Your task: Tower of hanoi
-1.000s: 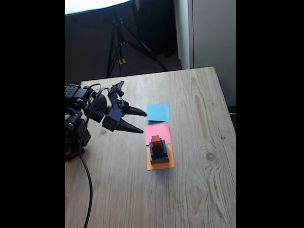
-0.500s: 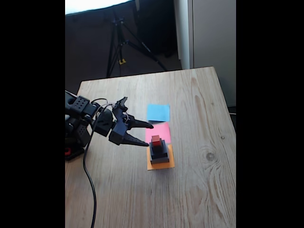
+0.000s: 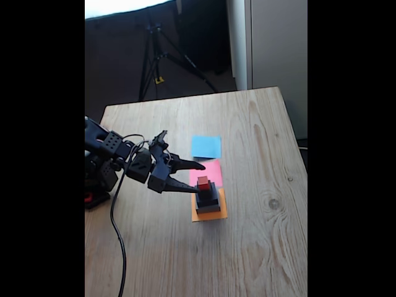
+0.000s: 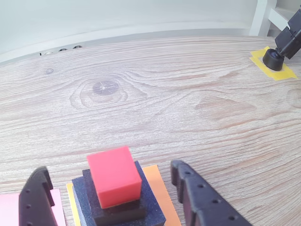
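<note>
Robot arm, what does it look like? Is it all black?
Yes, the arm is black and blocky, with a bit of red at its base. A black cable trails from it. The gripper has two pointed black fingers dotted with small holes.

Soft daylight, blown-out top-left glare, slightly blurry fixed view.

Grainy wooden table (image 4: 188, 94), matt red cube (image 4: 114, 176), seemingly plastic fingers (image 4: 202, 200)

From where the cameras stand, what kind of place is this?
Probably a home or hobby recording corner: a wooden table, a tripod against a dark backdrop, and coloured paper squares marking spots for the block tower.
</note>
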Controlling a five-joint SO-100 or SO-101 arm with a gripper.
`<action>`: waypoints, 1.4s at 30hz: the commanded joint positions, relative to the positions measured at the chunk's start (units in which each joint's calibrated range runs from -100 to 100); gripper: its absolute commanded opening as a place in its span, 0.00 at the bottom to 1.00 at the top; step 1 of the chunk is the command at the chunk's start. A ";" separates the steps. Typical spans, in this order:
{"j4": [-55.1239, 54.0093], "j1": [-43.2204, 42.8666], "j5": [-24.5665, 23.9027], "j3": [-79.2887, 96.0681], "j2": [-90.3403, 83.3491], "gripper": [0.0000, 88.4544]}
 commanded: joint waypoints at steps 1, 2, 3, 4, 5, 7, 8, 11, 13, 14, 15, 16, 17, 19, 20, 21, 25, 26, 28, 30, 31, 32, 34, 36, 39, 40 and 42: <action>-5.47 -1.10 0.52 0.77 0.91 0.34; -6.85 -1.10 0.52 1.13 1.67 0.34; -7.82 -1.19 0.52 1.13 2.35 0.34; -8.79 -1.19 0.52 1.04 3.11 0.34; -9.84 -1.19 0.52 0.86 3.94 0.34; -12.03 -1.27 0.52 0.68 5.68 0.34; -13.08 -1.35 0.52 0.68 6.44 0.34; -16.40 -1.77 0.52 0.68 8.63 0.34; -17.94 -2.11 0.52 0.59 9.84 0.34; -18.83 -2.27 0.52 0.59 10.45 0.34; -19.48 -2.36 0.52 0.59 11.13 0.33; -20.28 -2.44 0.52 0.59 11.81 0.33; -21.01 -2.52 0.52 0.59 12.49 0.33; -22.31 -2.69 0.52 0.59 13.78 0.33; -23.12 -2.86 0.52 0.59 14.39 0.33; -23.68 -2.94 0.52 0.59 14.99 0.33; -25.55 -3.11 0.52 0.77 16.96 0.33; -26.03 -3.19 0.52 0.77 17.41 0.33; -26.68 -3.53 0.52 0.77 18.32 0.32; -27.65 -3.86 0.52 0.95 18.93 0.32; -28.05 -3.95 0.52 1.22 19.23 0.32; -28.30 -4.11 0.52 1.31 19.46 0.32; -28.70 -4.11 0.52 1.50 19.99 0.31; -28.95 -4.20 0.52 1.50 20.21 0.31; -28.95 -4.45 0.52 1.68 19.99 0.29; -28.95 -4.53 0.52 1.86 19.84 0.29; -28.95 -4.61 0.52 2.31 19.61 0.27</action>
